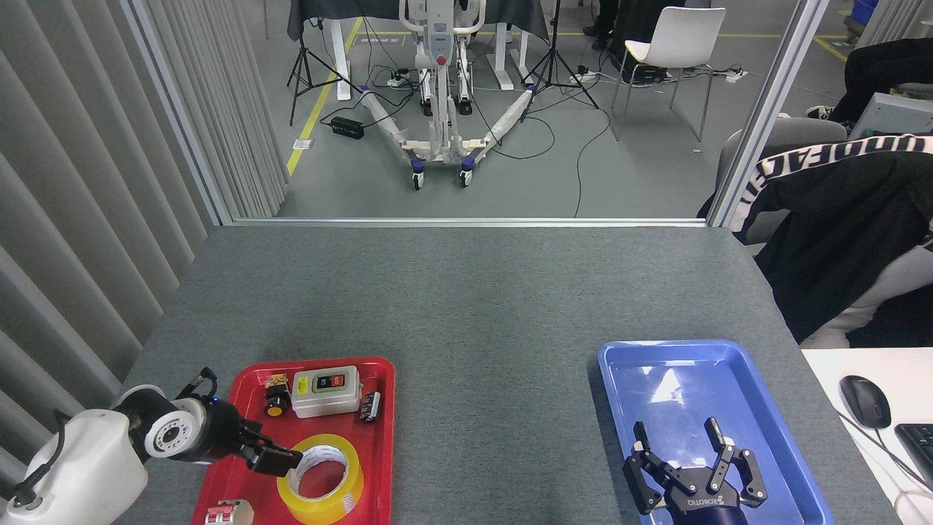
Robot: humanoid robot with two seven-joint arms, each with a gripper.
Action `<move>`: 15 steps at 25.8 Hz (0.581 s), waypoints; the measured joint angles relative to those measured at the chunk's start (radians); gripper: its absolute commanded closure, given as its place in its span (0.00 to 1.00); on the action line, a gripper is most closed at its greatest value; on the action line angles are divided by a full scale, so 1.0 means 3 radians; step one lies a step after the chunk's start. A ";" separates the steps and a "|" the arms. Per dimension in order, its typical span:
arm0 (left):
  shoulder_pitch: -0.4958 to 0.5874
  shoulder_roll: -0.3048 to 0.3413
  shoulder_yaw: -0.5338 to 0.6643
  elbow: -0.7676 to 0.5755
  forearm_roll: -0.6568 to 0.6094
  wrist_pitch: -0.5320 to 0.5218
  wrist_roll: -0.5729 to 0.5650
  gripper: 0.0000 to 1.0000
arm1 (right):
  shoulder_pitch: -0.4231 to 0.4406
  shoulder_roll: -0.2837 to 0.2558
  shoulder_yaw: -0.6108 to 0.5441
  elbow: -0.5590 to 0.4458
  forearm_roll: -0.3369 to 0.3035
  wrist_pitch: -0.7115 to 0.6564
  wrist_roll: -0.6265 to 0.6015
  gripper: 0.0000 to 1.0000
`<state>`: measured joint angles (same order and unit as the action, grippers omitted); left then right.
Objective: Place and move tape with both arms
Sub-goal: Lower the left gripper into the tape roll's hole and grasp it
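Two grippers low by the tabletop's near edge; left gripper (280,461) is close to the tape (321,478) in the red tray (383,437), fingers' state unclear; right gripper (691,467) spread over the blue tray (758,386).

red tray (240,456): grey switch box (326,391) | blue tray (773,445) on worktop (466,306) | mouse (864,401) | white chair (674,44)

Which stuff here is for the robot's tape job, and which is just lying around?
For the job: the tape, left gripper, right gripper.

Just lying around: switch box, red tray, blue tray, mouse, keyboard.
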<state>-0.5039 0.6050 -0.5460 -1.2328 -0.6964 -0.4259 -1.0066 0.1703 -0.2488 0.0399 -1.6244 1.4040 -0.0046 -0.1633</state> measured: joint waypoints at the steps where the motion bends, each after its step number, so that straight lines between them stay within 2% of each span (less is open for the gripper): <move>1: -0.0001 -0.0003 0.0000 0.0008 -0.0004 0.0013 -0.0053 0.12 | 0.0000 0.0000 0.0000 0.0000 0.0000 0.0003 0.0000 0.01; 6: -0.0013 -0.0054 0.0001 0.0027 -0.0111 0.0105 -0.0324 0.12 | 0.0000 -0.0003 0.0002 0.0000 0.0002 0.0008 0.0002 0.01; 10: -0.0017 -0.0127 0.0000 0.0053 -0.0183 0.0144 -0.0403 0.13 | 0.0000 -0.0003 0.0002 0.0000 0.0004 0.0008 0.0002 0.01; 13: -0.0018 -0.0202 -0.0001 0.0068 -0.0204 0.0151 -0.0429 0.17 | 0.0000 -0.0002 0.0001 0.0000 0.0004 0.0008 0.0002 0.01; 15: -0.0020 -0.0245 -0.0001 0.0081 -0.0214 0.0151 -0.0435 0.23 | 0.0000 0.0000 0.0001 0.0000 0.0004 0.0007 0.0002 0.01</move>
<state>-0.5098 0.5314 -0.5462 -1.2086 -0.7606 -0.3806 -1.1372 0.1702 -0.2488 0.0401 -1.6244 1.4051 -0.0024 -0.1626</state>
